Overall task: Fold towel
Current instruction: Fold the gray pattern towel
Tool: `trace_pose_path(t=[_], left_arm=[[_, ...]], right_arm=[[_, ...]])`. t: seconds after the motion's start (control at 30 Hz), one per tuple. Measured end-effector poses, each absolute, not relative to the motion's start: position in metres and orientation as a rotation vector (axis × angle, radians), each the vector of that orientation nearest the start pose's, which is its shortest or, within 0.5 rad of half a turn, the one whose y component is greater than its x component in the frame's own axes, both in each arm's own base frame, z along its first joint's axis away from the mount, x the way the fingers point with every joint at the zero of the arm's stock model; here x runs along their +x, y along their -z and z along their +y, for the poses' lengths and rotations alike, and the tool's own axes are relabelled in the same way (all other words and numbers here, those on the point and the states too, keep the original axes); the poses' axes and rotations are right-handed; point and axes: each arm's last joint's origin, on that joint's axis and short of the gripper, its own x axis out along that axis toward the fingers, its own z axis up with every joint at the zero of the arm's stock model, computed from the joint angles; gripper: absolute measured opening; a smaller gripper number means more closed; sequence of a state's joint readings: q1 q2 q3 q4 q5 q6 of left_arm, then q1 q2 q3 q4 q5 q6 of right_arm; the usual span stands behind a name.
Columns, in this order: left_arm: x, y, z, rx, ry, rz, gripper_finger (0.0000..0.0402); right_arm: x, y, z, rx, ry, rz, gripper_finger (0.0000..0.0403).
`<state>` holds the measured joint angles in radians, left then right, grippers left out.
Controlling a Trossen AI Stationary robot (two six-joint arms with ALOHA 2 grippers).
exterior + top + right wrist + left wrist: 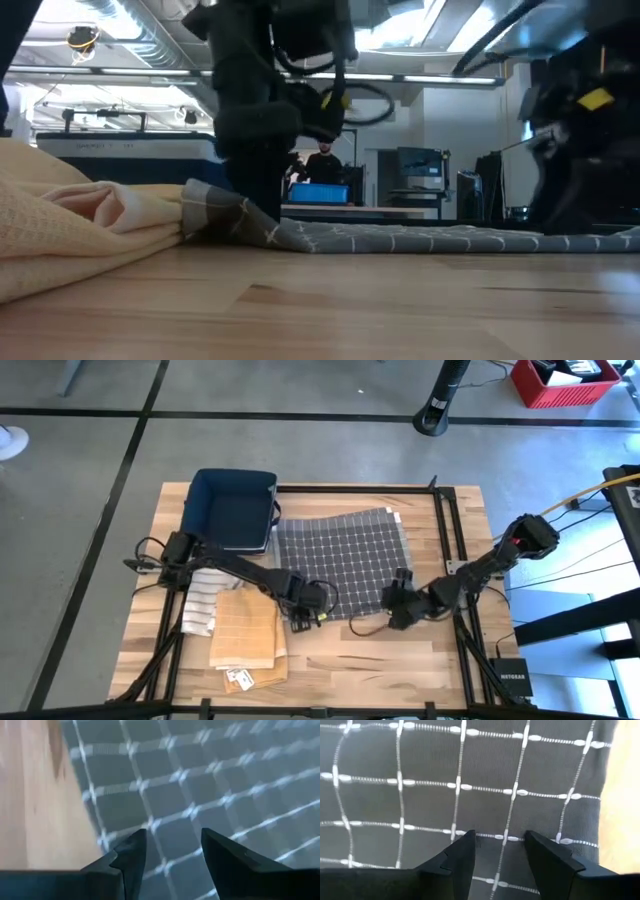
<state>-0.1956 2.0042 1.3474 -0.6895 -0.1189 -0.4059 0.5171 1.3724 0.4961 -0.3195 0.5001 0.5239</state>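
Note:
A grey towel [340, 555] with a white grid lies spread flat on the wooden table [380, 660]; it also shows in the low view [420, 238]. My left gripper [303, 618] points down over the towel's near left corner, and its open fingers [462, 855] frame grey cloth [485, 795] close to the towel's side edge. My right gripper [393, 598] slants down over the near right corner, open, with grid cloth [210, 780] and bare wood between and beside its fingers [132, 852]. My left gripper stands low over the towel's near left corner [245, 215], fingers pointing down; I cannot tell whether the tips touch the cloth. My right gripper hangs over the near right corner [115, 837]; whether it touches cannot be told either.
A navy bin [235, 510] stands at the far left. A folded tan towel [245, 630] and a striped cloth [205, 595] lie left of the grey towel, with a small tag [240, 680] near the front. Black frame rails [450, 530] run along the right. A person [322, 160] stands in the room behind.

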Motion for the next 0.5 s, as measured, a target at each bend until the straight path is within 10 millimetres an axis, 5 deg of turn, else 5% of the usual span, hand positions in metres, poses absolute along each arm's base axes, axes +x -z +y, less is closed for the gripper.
trace_pose_path(t=[0.23, 0.5], left_arm=[[0.367, -0.14, -0.092, -0.165, -0.232, 1.317, 0.0166], [0.365, -0.14, -0.123, -0.149, -0.141, 1.262, 0.0166]], right_arm=[[0.184, -0.124, 0.092, 0.176, 0.077, 1.183, 0.0193], [0.165, -0.124, 0.122, 0.369, -0.001, 1.293, 0.0193]])
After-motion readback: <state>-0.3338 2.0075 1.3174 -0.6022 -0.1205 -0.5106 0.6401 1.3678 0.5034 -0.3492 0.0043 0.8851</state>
